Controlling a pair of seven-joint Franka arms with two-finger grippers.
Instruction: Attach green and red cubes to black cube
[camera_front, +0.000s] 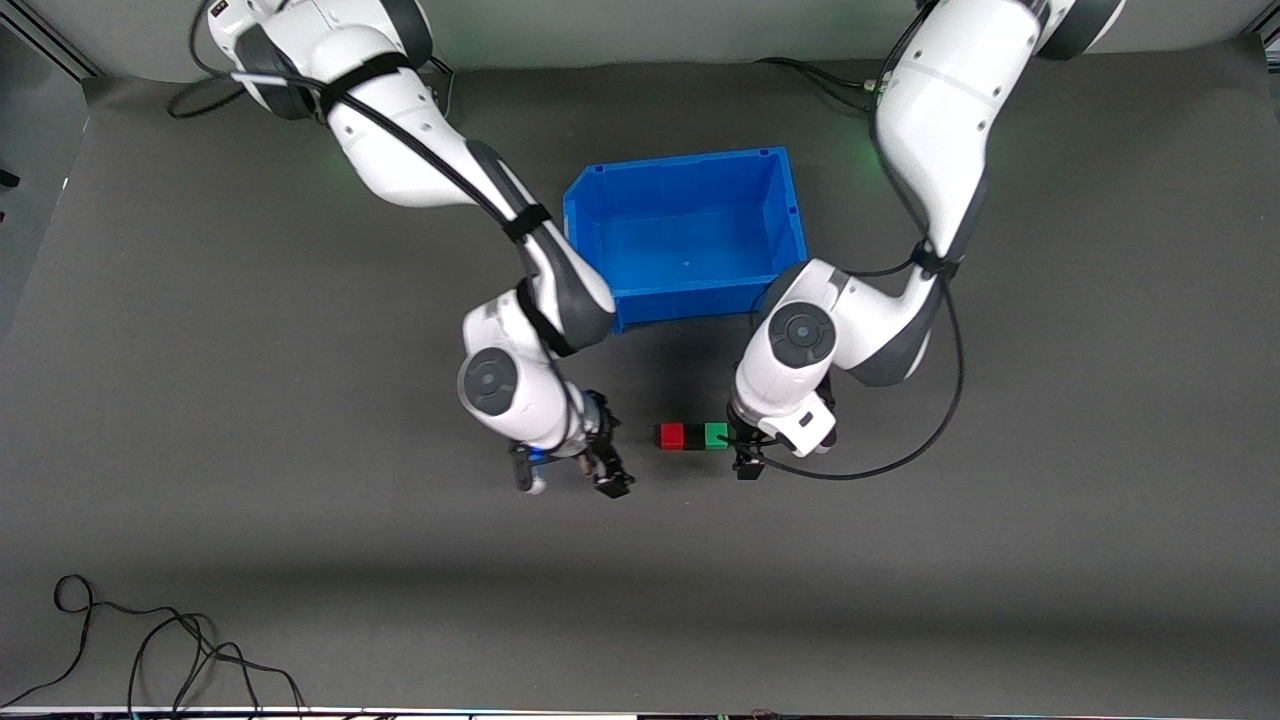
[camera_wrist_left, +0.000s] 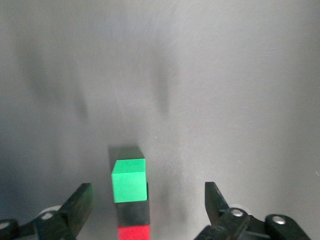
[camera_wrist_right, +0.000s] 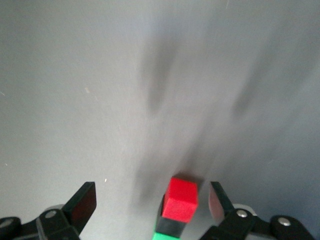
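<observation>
- The red cube (camera_front: 671, 435), black cube (camera_front: 693, 437) and green cube (camera_front: 716, 435) make one row on the worktop (camera_front: 300, 520), nearer the camera than the blue bin (camera_front: 690, 235).
- The row's long axis runs between the arms' ends; bare worktop lies around it.
- The left end effector (camera_front: 745, 455), fingers apart, is at the green end.
- The right end effector (camera_front: 570, 478), fingers apart, is near the red end.

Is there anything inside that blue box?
The blue box looks empty: its bare floor shows. The corner under the right arm's elbow is covered. The red cube, black cube and green cube lie outside it.

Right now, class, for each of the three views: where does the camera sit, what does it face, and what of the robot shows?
Front view: high across the table, facing both arms, the blue bin and the cube row.
Left wrist view: on the left arm, looking down past its open fingers at the green cube, black cube and red cube.
Right wrist view: on the right arm, over the same row between its open fingers.
All share the cubes.
</observation>
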